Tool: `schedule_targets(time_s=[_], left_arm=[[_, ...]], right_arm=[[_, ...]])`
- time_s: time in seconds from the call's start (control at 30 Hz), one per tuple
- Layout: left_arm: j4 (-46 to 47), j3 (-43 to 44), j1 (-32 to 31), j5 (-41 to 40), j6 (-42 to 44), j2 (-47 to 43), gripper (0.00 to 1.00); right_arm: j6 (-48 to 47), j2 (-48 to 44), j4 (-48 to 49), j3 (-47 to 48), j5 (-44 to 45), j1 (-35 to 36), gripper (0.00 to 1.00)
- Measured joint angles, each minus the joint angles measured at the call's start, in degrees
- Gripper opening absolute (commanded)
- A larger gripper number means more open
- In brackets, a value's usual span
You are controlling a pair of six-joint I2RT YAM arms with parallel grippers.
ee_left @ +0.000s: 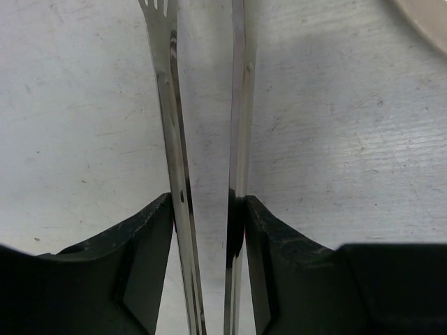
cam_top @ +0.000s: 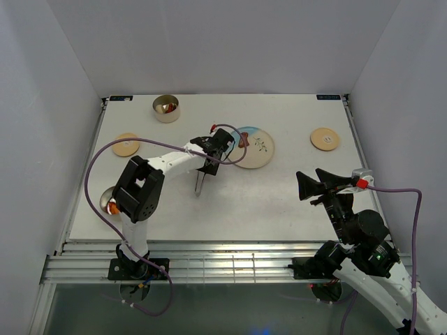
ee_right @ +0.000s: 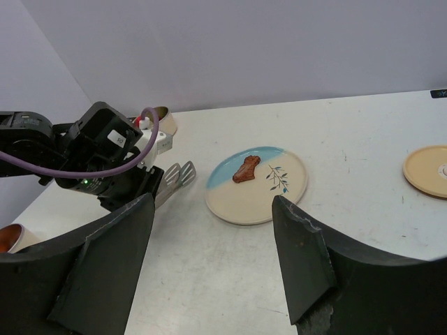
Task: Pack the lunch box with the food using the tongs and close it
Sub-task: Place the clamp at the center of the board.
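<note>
My left gripper is shut on the slim silver tongs, one finger pressing each arm. The tong arms stand slightly apart with nothing between them, their slotted tips over bare table left of the plate. One brown food piece lies on the plate. A steel lunch box tin with food in it stands at the back. A second tin, holding orange food, is half hidden behind the left arm. My right gripper hangs open and empty at the near right.
The cream-and-blue plate sits at the table's middle. One wooden lid lies at the left, another at the back right. Grey walls enclose the table on three sides.
</note>
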Motion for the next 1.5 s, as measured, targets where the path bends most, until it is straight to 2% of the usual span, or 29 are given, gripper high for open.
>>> schedule_targets(time_s=[0.4, 0.5, 0.6, 0.87, 1.3, 1.33, 1.4, 1.5], left_arm=[[5.18, -7.23, 0.79, 3.13, -2.4, -0.28, 0.58], [6.23, -8.39, 1.44, 5.03, -2.91, -1.36, 0.66], [6.99, -9.92, 2.32, 6.75, -3.72, -2.71, 0.68], [9.46, -15.39, 5.51, 12.07, -5.35, -7.28, 0.73], [10.49, -17.51, 6.19, 14.03, -6.62, -8.22, 0.8], [10.54, -17.77, 6.19, 14.03, -6.82, -8.55, 0.82], [10.38, -18.38, 6.19, 14.1, -7.13, -9.4, 0.92], [10.49, -19.47, 6.19, 14.38, -7.82, -10.78, 0.94]], right_arm=[[0.0, 0.0, 0.0, 0.0, -0.37, 0.0, 0.74], [0.0, -0.04, 0.0, 0.0, -0.39, 0.0, 0.74], [0.0, -0.04, -0.02, 0.0, -0.39, 0.0, 0.74], [0.0, -0.04, -0.02, 0.0, -0.39, 0.0, 0.74], [0.0, -0.33, -0.02, 0.0, -0.37, 0.0, 0.74], [0.0, -0.44, 0.0, 0.0, -0.37, 0.0, 0.74], [0.0, -0.48, -0.02, 0.0, -0.37, 0.0, 0.74], [0.0, -0.55, -0.02, 0.0, -0.37, 0.0, 0.74]])
